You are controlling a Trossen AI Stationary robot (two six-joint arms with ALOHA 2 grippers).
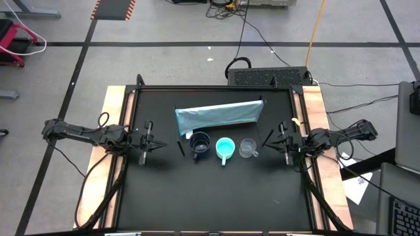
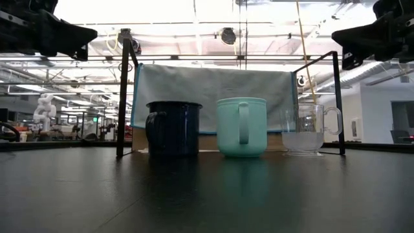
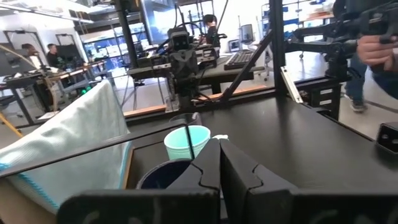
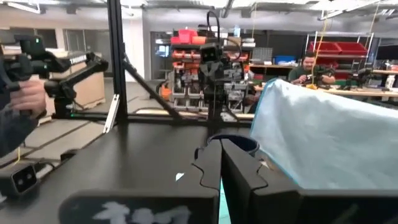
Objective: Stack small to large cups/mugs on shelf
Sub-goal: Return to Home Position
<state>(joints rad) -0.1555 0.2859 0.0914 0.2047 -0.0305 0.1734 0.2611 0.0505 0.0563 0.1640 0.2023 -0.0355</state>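
Observation:
Three mugs stand upright in a row on the black table. The dark navy mug (image 1: 199, 145) is on the left, the turquoise mug (image 1: 225, 148) in the middle, the clear mug (image 1: 248, 148) on the right. Behind them the light blue-grey shelf (image 1: 218, 115) stands on its long edge. In the low view the navy mug (image 2: 173, 128), the turquoise mug (image 2: 241, 127) and the clear mug (image 2: 305, 129) stand in front of the shelf (image 2: 213, 90). My left gripper (image 1: 159, 144) is shut and empty left of the navy mug. My right gripper (image 1: 268, 145) is shut and empty right of the clear mug.
A black metal frame (image 2: 123, 90) stands around the table's far part, with posts at both sides. Wooden strips (image 1: 115, 111) edge the table left and right. A person's hand (image 3: 379, 46) shows beyond the table's side. Bare black table lies in front of the mugs.

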